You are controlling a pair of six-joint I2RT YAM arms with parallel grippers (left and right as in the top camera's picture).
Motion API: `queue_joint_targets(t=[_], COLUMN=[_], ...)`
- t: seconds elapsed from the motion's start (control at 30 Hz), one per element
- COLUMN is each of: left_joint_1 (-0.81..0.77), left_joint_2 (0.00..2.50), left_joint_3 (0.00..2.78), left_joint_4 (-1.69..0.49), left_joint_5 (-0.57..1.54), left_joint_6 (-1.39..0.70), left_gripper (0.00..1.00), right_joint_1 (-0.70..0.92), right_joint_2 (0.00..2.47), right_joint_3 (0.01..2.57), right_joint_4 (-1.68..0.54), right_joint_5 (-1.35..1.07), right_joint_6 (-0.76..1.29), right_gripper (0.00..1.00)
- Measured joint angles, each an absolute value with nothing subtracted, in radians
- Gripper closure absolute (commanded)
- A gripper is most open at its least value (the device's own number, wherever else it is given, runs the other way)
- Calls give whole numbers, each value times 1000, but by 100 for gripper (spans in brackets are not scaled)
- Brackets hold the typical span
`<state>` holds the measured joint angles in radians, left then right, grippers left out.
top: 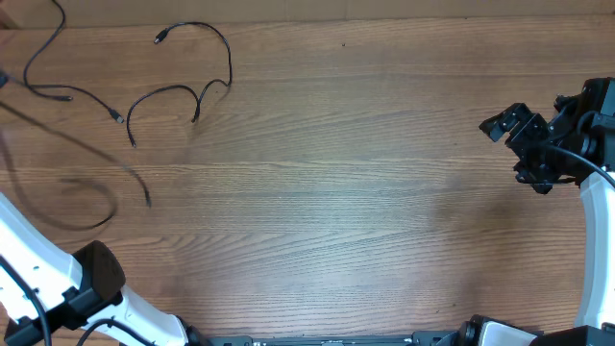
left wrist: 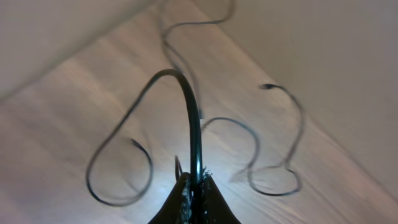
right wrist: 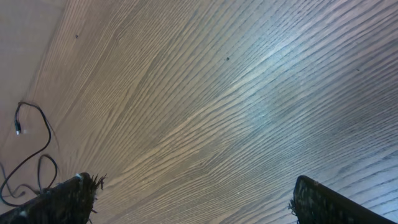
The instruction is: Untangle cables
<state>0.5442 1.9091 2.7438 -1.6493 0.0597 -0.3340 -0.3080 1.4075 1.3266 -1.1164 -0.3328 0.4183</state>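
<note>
My left gripper (left wrist: 193, 190) is clamped on one cable (left wrist: 197, 130), probably lifted, too blurred to trace. The other cables (top: 168, 89) lie by the table's (top: 365, 192) far-left edge. The right gripper (right wrist: 193, 185) gapes wide, with broad tabletop between.

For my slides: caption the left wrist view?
Left gripper pinches a black cable; other cables lie loose on the table.

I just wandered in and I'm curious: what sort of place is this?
Probably a robotics lab bench: a wooden table, the left end effector pinching a thin black cable, the right end effector open, more cables lying loose.
</note>
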Motion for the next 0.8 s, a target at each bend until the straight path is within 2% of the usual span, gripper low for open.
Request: queue_joint_targets(t=[0.13,0.23,0.47,0.8], left_joint_1=[545,544,548,574], left_joint_2=[1938,1942,1942,1901], left_joint_3=[2742,2742,2742,2740], left_joint_4=[-1629,-1672,-1688,-1690], left_joint_5=[279,365,469,513], left_joint_6=[-232,-162,-51,-13], left_gripper=[96,96,96,96], right_joint_1=[-308,-308,-308,-308], right_joint_2=[1407,1407,1407,1407], right_joint_3=[1327,1327,1327,1327], right_joint_4=[-1116,-1116,-1116,-1116], right_joint_5=[-332,-332,-332,-332], right_joint_6=[419,418,418,418], right_gripper=[0,0,0,0])
